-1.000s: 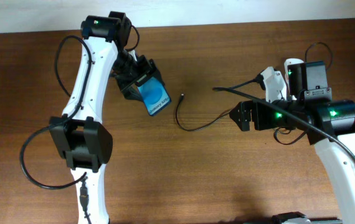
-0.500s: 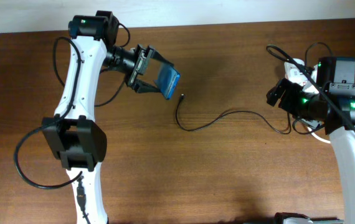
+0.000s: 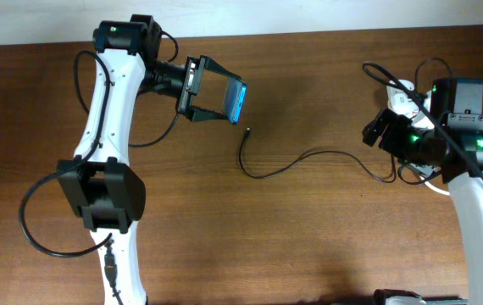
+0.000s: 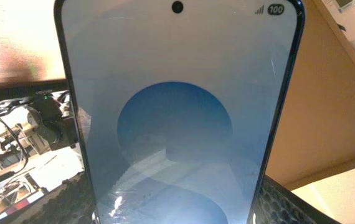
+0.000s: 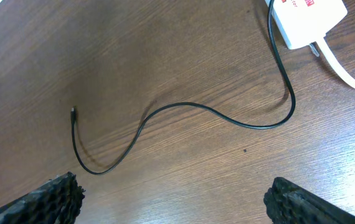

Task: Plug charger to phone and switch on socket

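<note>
Phone (image 3: 235, 100) clamped in left pincer (image 3: 223, 95); right pincer (image 5: 180, 198) spread wide above charger (image 5: 184, 104).

place: robotics lab | evidence: wooden table (image 3: 309, 237), cable-strewn bench (image 4: 9, 180) behind

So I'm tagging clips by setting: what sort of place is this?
Probably a robotics lab or workshop: a white left arm and right arm work at a plain wooden table, and behind the phone in the left wrist view are tangled cables and equipment.
</note>
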Robot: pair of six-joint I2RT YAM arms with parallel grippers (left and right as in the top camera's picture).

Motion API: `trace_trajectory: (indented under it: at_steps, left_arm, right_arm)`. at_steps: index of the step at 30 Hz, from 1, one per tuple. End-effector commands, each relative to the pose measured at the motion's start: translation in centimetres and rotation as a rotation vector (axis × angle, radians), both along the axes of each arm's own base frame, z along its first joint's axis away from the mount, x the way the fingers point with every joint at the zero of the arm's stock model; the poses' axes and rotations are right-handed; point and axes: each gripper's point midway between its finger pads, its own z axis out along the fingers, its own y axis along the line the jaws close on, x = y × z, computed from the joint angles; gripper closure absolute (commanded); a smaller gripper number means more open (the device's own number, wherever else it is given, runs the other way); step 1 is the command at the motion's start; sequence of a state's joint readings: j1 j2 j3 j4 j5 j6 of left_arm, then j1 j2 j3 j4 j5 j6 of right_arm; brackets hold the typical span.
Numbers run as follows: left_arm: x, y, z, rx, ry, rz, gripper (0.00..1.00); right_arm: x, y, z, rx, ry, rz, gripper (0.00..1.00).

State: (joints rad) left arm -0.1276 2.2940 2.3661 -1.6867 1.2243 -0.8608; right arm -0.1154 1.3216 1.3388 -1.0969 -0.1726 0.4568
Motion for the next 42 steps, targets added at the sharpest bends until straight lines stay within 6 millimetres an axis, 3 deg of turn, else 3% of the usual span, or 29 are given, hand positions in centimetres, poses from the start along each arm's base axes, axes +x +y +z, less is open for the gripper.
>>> trace_trajectory:
  at_steps: [1,34,39,42]
  left_arm:
    - [0.1,0.0,1.9,-0.057,-0.014,0.012,1.0]
    - [0.1,0.2,1.0,-0.004,-0.02,0.011,1.0]
    - [0.2,1.0,-0.8,0.109,-0.035,0.009,1.0]
    - [0.3,2.0,-2.5,0.225,-0.046,0.008,1.0]
  right_arm:
    - [0.2,-0.4,0.2,-0.013,-0.002,-0.015,0.02]
    - [-0.4,0.6,0.1,0.028,0.017,0.028,0.02]
    - [-0.4,1.0,0.2,0.041,0.01,0.06,0.02]
    - [-0.2,2.3,0.6,0.084,-0.017,0.142,0.02]
